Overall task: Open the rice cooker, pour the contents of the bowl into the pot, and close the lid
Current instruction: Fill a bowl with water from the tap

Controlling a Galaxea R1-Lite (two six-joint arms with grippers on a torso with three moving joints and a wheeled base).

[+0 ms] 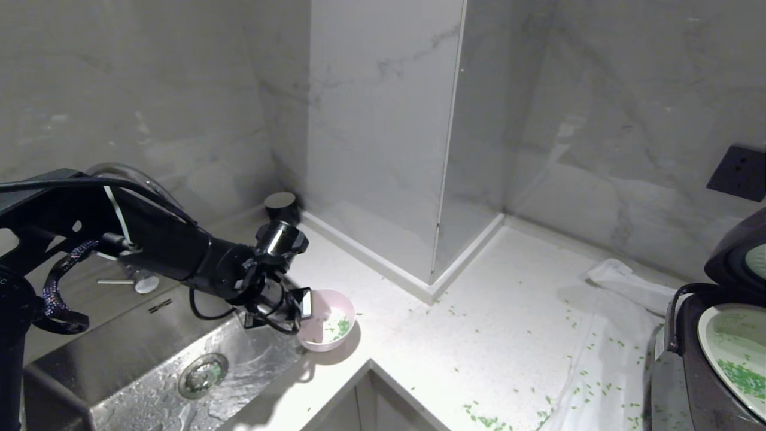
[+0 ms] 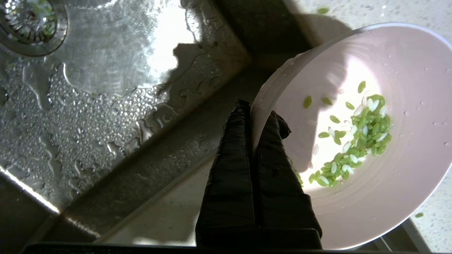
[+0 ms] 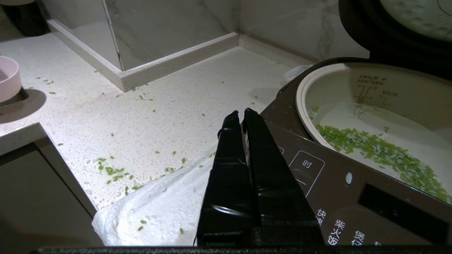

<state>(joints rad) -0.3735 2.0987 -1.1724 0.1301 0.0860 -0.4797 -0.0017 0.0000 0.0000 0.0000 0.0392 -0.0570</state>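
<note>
Bowl (image 1: 328,320) held above desk (image 1: 491,311) at sink (image 1: 149,359) edge, left side; grains (image 2: 356,141) in it. Left pincer (image 2: 254,116) clamps bowl rim. Rice cooker (image 1: 706,365) far right, lid (image 1: 739,251) up, pot (image 3: 374,116) inside. Cloth (image 3: 159,208) under cooker front. Right pincer (image 3: 240,118) beside the cooker.

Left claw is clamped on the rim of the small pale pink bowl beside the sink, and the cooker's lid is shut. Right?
Not quite. The left claw does grip the small pale pink bowl beside the steel sink, but the dark brown lid stands open; the head view shows its silvery underside raised.
</note>
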